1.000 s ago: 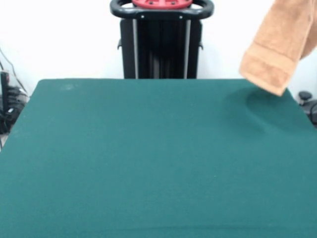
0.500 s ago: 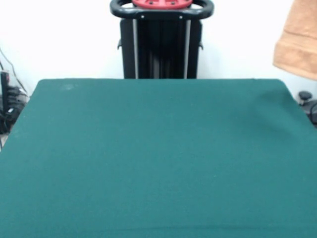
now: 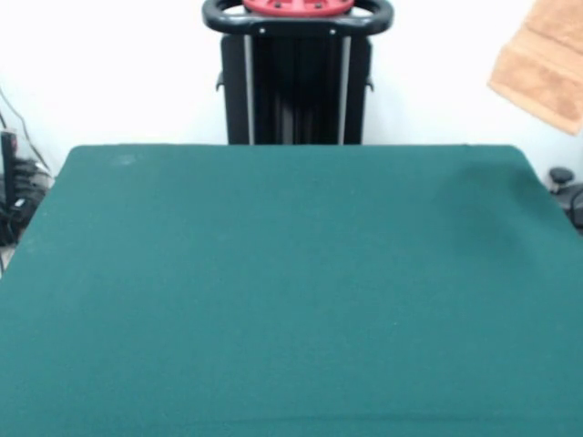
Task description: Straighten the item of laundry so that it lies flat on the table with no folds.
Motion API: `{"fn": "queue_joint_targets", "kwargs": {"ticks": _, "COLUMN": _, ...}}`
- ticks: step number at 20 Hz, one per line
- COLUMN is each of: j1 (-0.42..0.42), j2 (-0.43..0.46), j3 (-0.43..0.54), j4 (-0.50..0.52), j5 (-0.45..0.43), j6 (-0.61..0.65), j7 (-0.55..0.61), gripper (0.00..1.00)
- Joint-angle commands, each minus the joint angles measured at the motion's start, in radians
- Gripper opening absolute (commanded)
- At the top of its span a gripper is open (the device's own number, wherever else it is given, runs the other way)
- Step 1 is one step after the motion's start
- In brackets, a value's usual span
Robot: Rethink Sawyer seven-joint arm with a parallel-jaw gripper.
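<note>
Towel (image 3: 544,64) hangs in air, above table (image 3: 273,291) far right corner. No label seen. Claw not seen.

A black pedestal (image 3: 297,86) with silvery vertical strips carries a red-topped black ring.

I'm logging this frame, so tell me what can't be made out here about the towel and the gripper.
- Towel, front view: only a lower corner shows in the air at upper right; the rest is cut off by the picture's edges.
- What holds the towel: out of frame.
- Gripper: not in view.
- Pedestal: top cut off.
</note>
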Motion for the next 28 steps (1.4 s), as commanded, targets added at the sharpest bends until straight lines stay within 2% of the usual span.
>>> {"fn": "queue_joint_targets", "kwargs": {"ticks": 1, "j1": -0.124, "j2": 0.025, "j3": 0.305, "j4": 0.326, "j5": 0.347, "j6": -0.327, "j7": -0.334, "gripper": 0.0}}
{"fn": "queue_joint_targets", "kwargs": {"ticks": 2, "j1": -0.148, "j2": 0.024, "j3": 0.344, "j4": 0.355, "j5": 0.367, "j6": -0.369, "j7": -0.355, "gripper": 0.0}}
{"fn": "queue_joint_targets", "kwargs": {"ticks": 5, "j1": -0.171, "j2": 0.02, "j3": 0.381, "j4": 0.37, "j5": 0.346, "j6": -0.397, "j7": -0.335, "gripper": 0.0}}
{"fn": "queue_joint_targets", "kwargs": {"ticks": 9, "j1": -0.203, "j2": 0.023, "j3": 0.421, "j4": 0.373, "j5": 0.278, "j6": -0.427, "j7": -0.274, "gripper": 0.0}}
{"fn": "queue_joint_targets", "kwargs": {"ticks": 13, "j1": -0.256, "j2": 0.021, "j3": 0.507, "j4": 0.401, "j5": 0.283, "j6": -0.471, "j7": -0.261, "gripper": 0.0}}
{"fn": "queue_joint_targets", "kwargs": {"ticks": 15, "j1": -0.304, "j2": 0.038, "j3": 0.583, "j4": 0.416, "j5": 0.259, "j6": -0.524, "j7": -0.23, "gripper": 0.0}}
{"fn": "queue_joint_targets", "kwargs": {"ticks": 17, "j1": -0.376, "j2": 0.077, "j3": 0.688, "j4": 0.431, "j5": 0.196, "j6": -0.592, "j7": -0.16, "gripper": 0.0}}
{"fn": "queue_joint_targets", "kwargs": {"ticks": 19, "j1": -0.363, "j2": 0.134, "j3": 0.655, "j4": 0.397, "j5": 0.092, "j6": -0.626, "j7": -0.083, "gripper": 0.0}}
{"fn": "queue_joint_targets", "kwargs": {"ticks": 21, "j1": -0.331, "j2": 0.176, "j3": 0.603, "j4": 0.36, "j5": 0.039, "j6": -0.634, "j7": -0.046, "gripper": 0.0}}
{"fn": "queue_joint_targets", "kwargs": {"ticks": 24, "j1": -0.275, "j2": 0.21, "j3": 0.524, "j4": 0.312, "j5": -0.004, "j6": -0.601, "j7": -0.01, "gripper": 0.0}}
{"fn": "queue_joint_targets", "kwargs": {"ticks": 28, "j1": -0.253, "j2": 0.244, "j3": 0.505, "j4": 0.283, "j5": -0.038, "j6": -0.596, "j7": 0.028, "gripper": 0.0}}
